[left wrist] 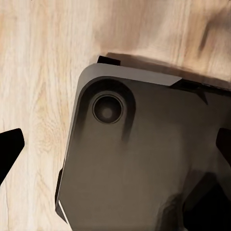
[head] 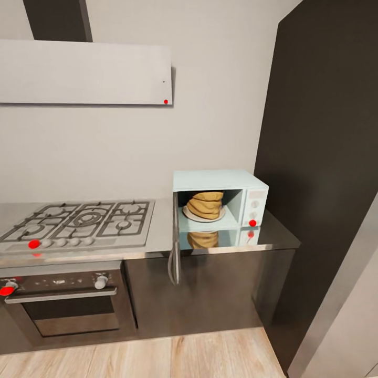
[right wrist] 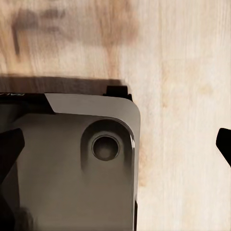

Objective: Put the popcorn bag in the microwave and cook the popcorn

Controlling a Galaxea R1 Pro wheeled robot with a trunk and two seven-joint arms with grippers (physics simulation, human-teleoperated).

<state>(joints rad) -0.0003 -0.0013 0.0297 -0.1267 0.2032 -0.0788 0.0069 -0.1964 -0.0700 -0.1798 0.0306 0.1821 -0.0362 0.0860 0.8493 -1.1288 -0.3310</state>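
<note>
Popcorn bag: we see the popcorn bag (head: 206, 205) inside the microwave (head: 220, 181), on a white plate (head: 187, 214).
Microwave: it stands at the right end of the table (head: 163, 242), with its door (head: 175, 239) swung open past the front edge.
Nearby: the stove (head: 79, 223) is on the table to the left, and a tall dark cabinet (head: 325, 157) stands close on the right.
Tools: our left tool (left wrist: 115, 149) and right tool (right wrist: 115, 149) show dark tips far apart, holding nothing, over our dark base (left wrist: 144, 159) and the wood floor (right wrist: 183, 72).
</note>
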